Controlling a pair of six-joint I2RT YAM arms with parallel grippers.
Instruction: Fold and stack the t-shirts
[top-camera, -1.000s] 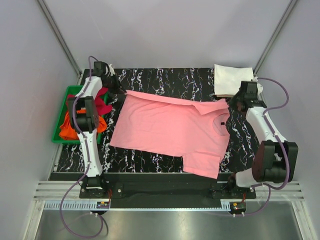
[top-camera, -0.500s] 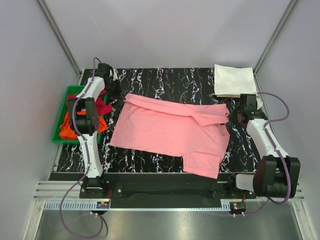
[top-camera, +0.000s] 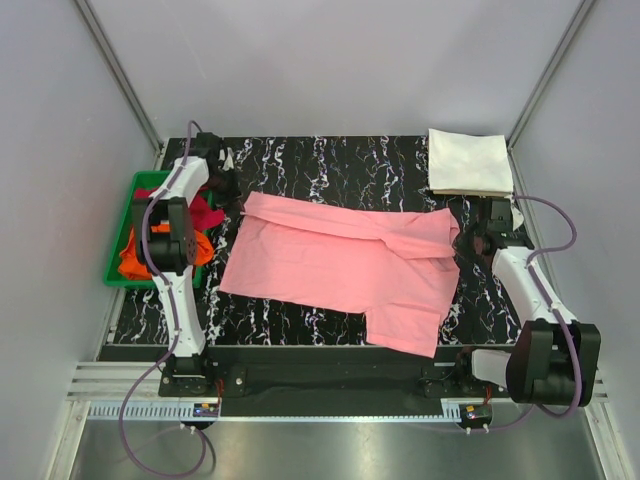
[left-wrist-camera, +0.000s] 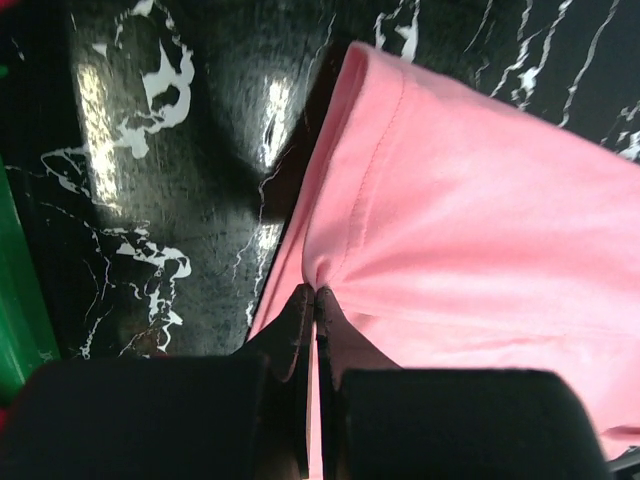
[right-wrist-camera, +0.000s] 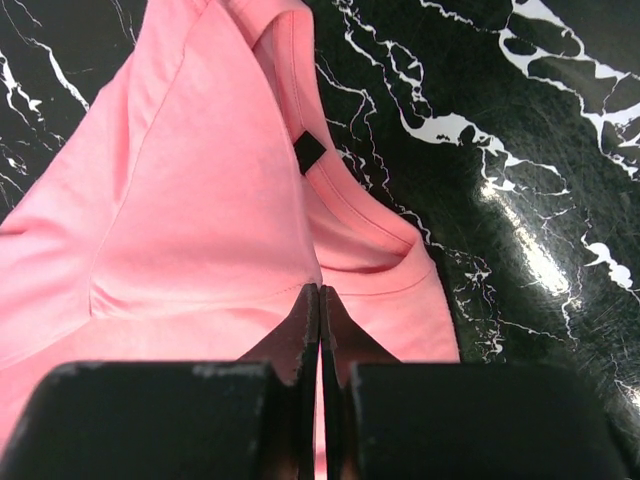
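Note:
A light pink t-shirt (top-camera: 340, 262) lies spread across the black marbled table (top-camera: 330, 155), its far edge folded toward the near side. My left gripper (top-camera: 238, 193) is shut on the shirt's far left corner (left-wrist-camera: 345, 240). My right gripper (top-camera: 462, 240) is shut on the folded edge beside the collar (right-wrist-camera: 350, 215), which carries a black tag (right-wrist-camera: 309, 152). A folded white t-shirt (top-camera: 468, 162) rests at the far right corner. Orange (top-camera: 135, 255) and magenta-red (top-camera: 205, 210) t-shirts lie bunched in the green tray (top-camera: 122, 225) at the left.
The green tray's rim (left-wrist-camera: 15, 290) shows just left of my left gripper. Grey walls close in the table on three sides. Bare marbled surface (right-wrist-camera: 520, 200) lies to the right of the collar.
Both grippers have drawn the pink shirt's far edge toward the near side, so the fold over the shirt is wider. The right gripper has moved away from the white shirt.

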